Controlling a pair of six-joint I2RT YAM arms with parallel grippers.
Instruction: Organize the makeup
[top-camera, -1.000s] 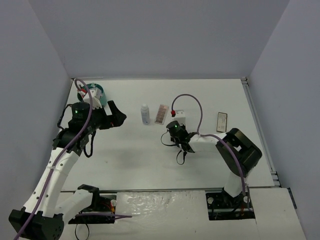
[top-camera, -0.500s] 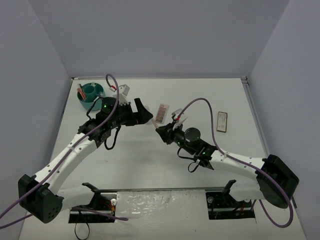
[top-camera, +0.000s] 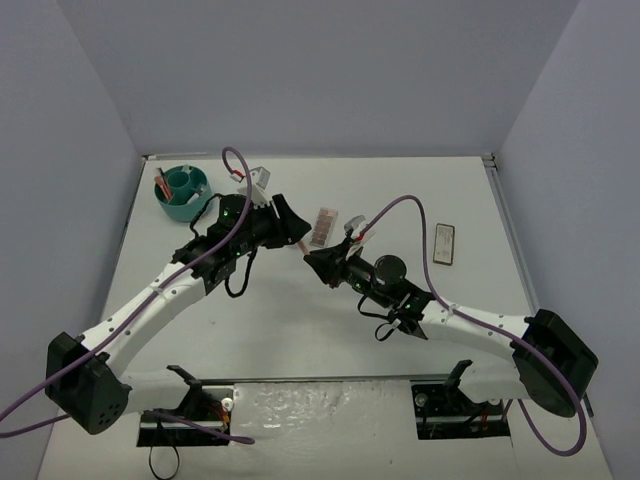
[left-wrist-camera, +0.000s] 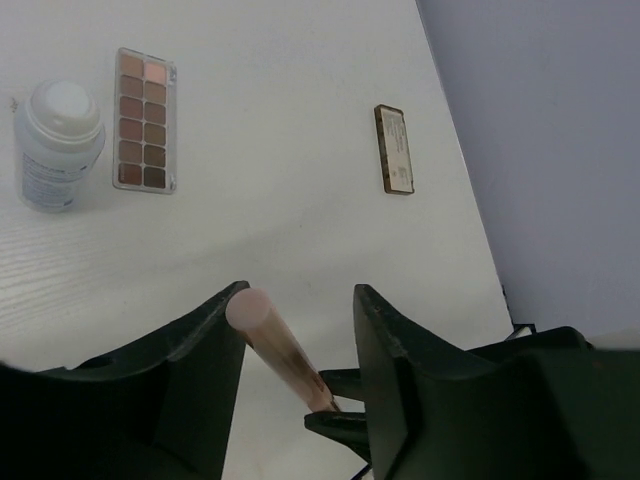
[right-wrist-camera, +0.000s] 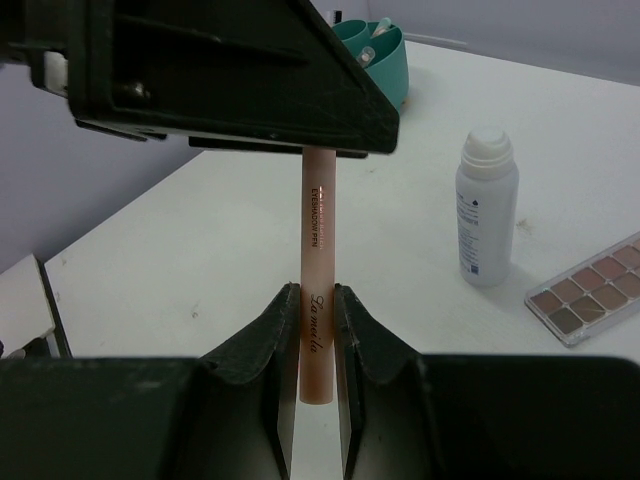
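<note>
Right gripper: fingers pressed onto one end of a thin pale-pink plastic stick with printed lettering, held in the air above the white table. Left gripper: jaws spread around the stick's other end; the stick touches one finger, with a gap to the other. White round-capped bottle stands just beside the flat pinkish-brown rectangular palette. Small dark-framed compact lies well apart.

A white wood-grained surface lay beneath the left end effector and right end effector; plain lavender-grey walls rose beyond and beside them, evenly lit.
</note>
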